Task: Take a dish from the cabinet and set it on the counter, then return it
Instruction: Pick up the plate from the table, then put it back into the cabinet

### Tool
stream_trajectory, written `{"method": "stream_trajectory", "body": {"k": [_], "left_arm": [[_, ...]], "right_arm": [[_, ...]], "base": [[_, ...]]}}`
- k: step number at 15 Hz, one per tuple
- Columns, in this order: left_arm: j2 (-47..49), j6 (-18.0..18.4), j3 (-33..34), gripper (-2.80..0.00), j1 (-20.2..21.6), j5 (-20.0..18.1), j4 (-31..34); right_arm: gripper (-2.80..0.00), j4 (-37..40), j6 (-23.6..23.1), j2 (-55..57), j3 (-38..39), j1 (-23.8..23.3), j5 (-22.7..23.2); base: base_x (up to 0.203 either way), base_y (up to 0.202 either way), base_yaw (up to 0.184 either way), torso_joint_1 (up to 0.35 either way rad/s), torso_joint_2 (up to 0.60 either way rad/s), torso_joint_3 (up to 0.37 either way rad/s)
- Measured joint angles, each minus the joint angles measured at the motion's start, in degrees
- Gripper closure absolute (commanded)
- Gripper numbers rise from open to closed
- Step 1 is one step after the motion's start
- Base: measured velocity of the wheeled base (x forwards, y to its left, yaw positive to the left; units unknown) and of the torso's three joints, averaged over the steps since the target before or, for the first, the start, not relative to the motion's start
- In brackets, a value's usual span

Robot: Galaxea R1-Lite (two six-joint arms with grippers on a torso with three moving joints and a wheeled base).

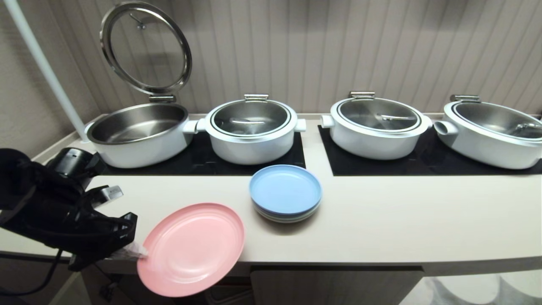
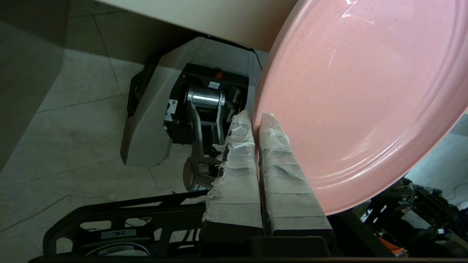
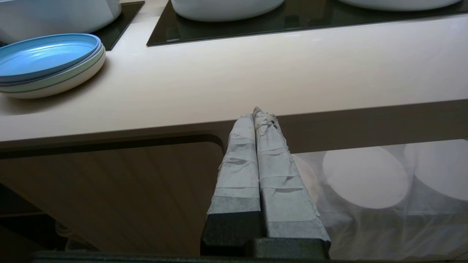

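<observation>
Dish empty, clamped by left gripper; open pot empty.

Bare counter right of plate stack; pots block rear.

- No text, brand, number or sign can be read in any view.
- A small white label sits on the black frame at the left gripper's base in the left wrist view; its marks are too small to make out.
- White stickers on the robot's base below the counter's front edge carry print that is too fine to read.
- The pots, lids and plates on the counter bear no visible lettering.
</observation>
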Motion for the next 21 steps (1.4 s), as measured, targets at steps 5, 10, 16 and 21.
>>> {"method": "stream_trajectory", "body": {"k": [5,10,16,21], "left_arm": [[-6.9,4.9,7.5,0.0,-0.1,-0.1,0.0],[-13.7,10.4,16.2,0.0,-0.1,0.5,0.1],[-18.6,13.5,22.5,0.0,-0.1,0.5,0.1],[-21.7,13.5,25.9,0.0,-0.2,0.5,0.4]], "right_arm": [[0.0,0.0,0.0,0.0,0.0,0.0,0.0],[0.0,0.0,0.0,0.0,0.0,0.0,0.0],[0.0,0.0,0.0,0.0,0.0,0.0,0.0],[0.0,0.0,0.0,0.0,0.0,0.0,0.0]], "base": [[0.0,0.0,0.0,0.0,0.0,0.0],[0.0,0.0,0.0,0.0,0.0,0.0],[0.0,0.0,0.0,0.0,0.0,0.0],[0.0,0.0,0.0,0.0,0.0,0.0]]}}
